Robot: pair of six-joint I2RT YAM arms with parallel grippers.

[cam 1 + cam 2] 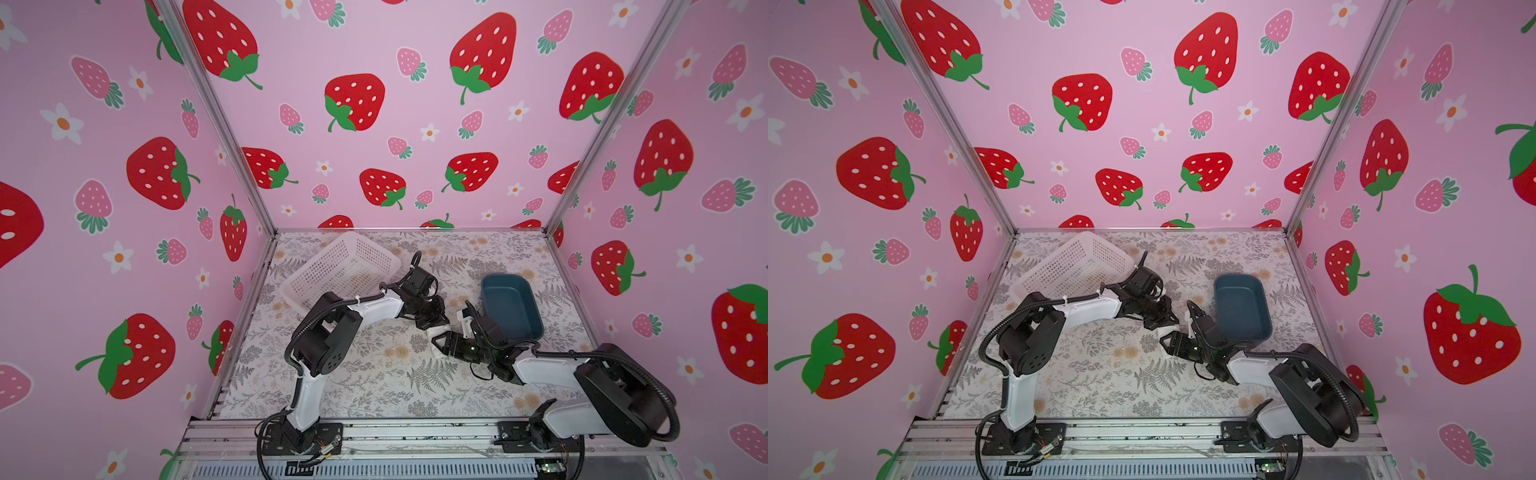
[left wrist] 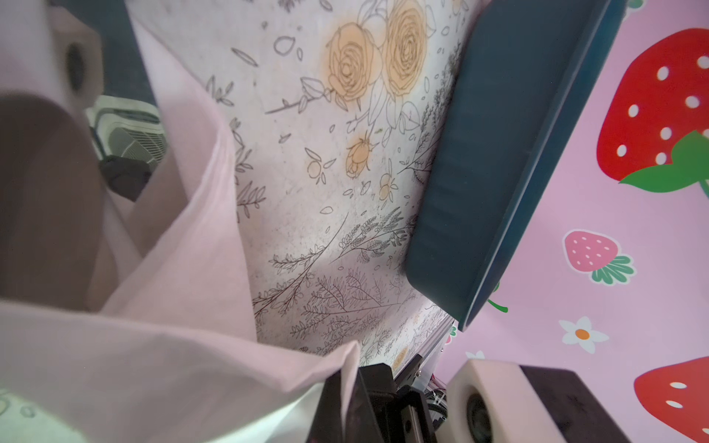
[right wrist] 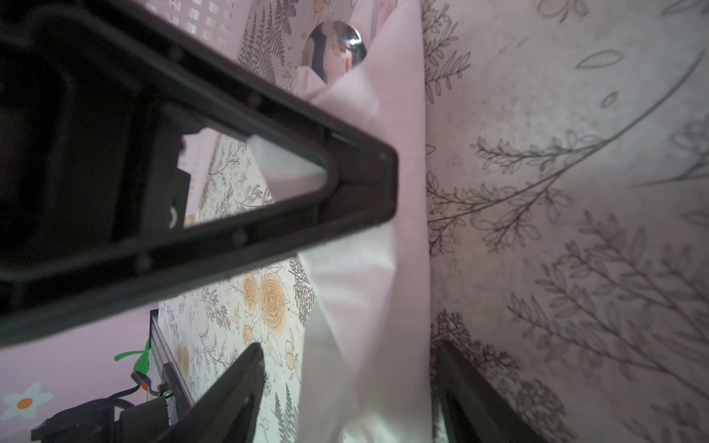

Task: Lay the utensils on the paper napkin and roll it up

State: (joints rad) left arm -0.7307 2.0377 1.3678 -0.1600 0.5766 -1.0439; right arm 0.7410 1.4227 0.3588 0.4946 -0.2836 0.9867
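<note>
Right wrist view, query: where is the paper napkin (image 3: 364,307) recorded?

Reply: It is seen gathered into a long, loosely rolled strip on the floral tabletop (image 3: 575,191), placed between the white basket (image 1: 340,266) and the dark blue tub (image 1: 511,303). Of the utensils (image 3: 333,48), only one glossy spoon bowl is seen, protruding from one end of the roll.

Query: And the jaws?

Reply: The left gripper (image 3: 378,184) is noted with jaws closed on a fold of the napkin at mid-roll. The right gripper (image 3: 351,356) is held with jaws apart, the roll lying between them, ungripped. In both top views the napkin is largely hidden beneath both grippers.
</note>
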